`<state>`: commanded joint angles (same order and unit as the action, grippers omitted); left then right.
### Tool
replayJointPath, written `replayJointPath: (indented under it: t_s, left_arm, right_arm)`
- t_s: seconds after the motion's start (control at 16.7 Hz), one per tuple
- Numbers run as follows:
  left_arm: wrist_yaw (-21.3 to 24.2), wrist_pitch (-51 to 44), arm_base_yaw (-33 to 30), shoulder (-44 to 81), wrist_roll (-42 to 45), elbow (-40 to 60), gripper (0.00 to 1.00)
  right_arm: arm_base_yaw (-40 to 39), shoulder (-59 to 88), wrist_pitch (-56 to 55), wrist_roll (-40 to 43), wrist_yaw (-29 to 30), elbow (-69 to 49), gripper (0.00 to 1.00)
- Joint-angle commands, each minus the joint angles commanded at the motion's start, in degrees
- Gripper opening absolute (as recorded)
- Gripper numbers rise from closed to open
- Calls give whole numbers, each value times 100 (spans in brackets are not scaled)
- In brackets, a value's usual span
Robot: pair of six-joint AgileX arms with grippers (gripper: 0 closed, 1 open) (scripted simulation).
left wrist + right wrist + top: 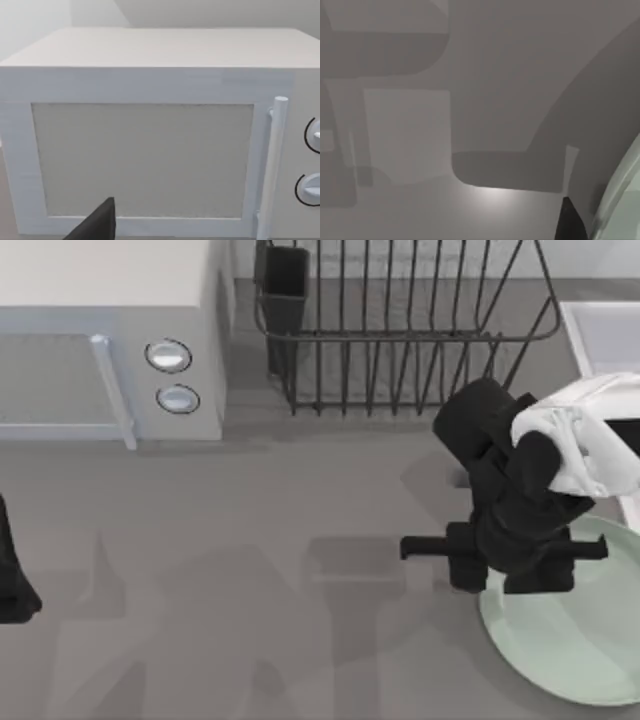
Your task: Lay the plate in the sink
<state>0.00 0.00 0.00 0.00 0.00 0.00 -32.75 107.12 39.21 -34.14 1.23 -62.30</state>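
1. Grey surface (300, 540), lit from above, arm shadows across its middle. White microwave (110, 340) at 10 o'clock, black wire dish rack (400, 330) at 12 to 1 o'clock.
2. Plate (570, 640): pale mint-green, lying flat on the surface at 4 to 5 o'clock, partly cut by the top view's right edge. Not lifted.
3. Sink (600, 335): pale rim and a corner of the basin at 2 o'clock, just beside the rack's right end. Right beside the plate; nothing seen in the part that shows.
4. Right gripper (500, 560): over the plate's 9 to 10 o'clock rim, black body covering that edge. In the right wrist view, one dark fingertip (571, 220) sits just beside the plate's raised rim (620, 200). Cannot tell whether the fingers are spread or closed, nor whether they touch the rim.
5. Left gripper (12, 575): parked at the surface's 9 o'clock edge, facing the microwave door (145, 160). Finger state cannot be told.
6. Progress, as judged: early. Approach to the rim looks under way; grasp unconfirmed. Left to do: grip, lift, carry toward 2 o'clock, lay the plate in the basin.
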Motion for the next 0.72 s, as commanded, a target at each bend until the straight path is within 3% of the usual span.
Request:
replayJointPath:
  t_s: [0.3,0.72]
  left_arm:
    - [0,0,0,0,0,0,100]
    - [0,0,0,0,0,0,100]
  right_arm:
    - [-25,86,951,-26,0,-945,0]
    - [-3,27,4243,-4,-4,-4088,0]
